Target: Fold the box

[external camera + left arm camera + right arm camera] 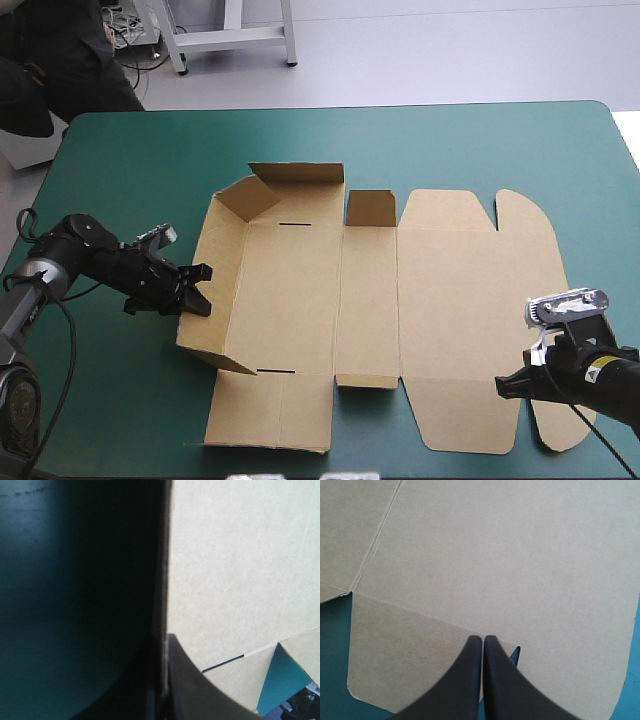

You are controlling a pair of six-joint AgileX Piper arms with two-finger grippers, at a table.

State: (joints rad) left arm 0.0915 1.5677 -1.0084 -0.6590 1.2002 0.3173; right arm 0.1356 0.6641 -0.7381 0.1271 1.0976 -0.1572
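The brown box (450,290) lies as a cut sheet on the teal-green cover, mostly flat. Its left wall (215,300) stands raised, and the far-left corner flap (250,198) tilts inward. My left gripper (198,290) is at that wall's outer side, shut on it. In the left wrist view the wall's edge (165,580) runs down between the black fingers (200,695). My right gripper (505,386) is shut, its tips (483,638) over the fold line of the near-right flap (410,660), beside a small notch. The board there lies flat.
Bare teal-green cover (120,160) lies to the left of and beyond the box. The sheet's near flaps (270,410) reach close to the table's near edge, and its right tab (570,430) lies under my right wrist.
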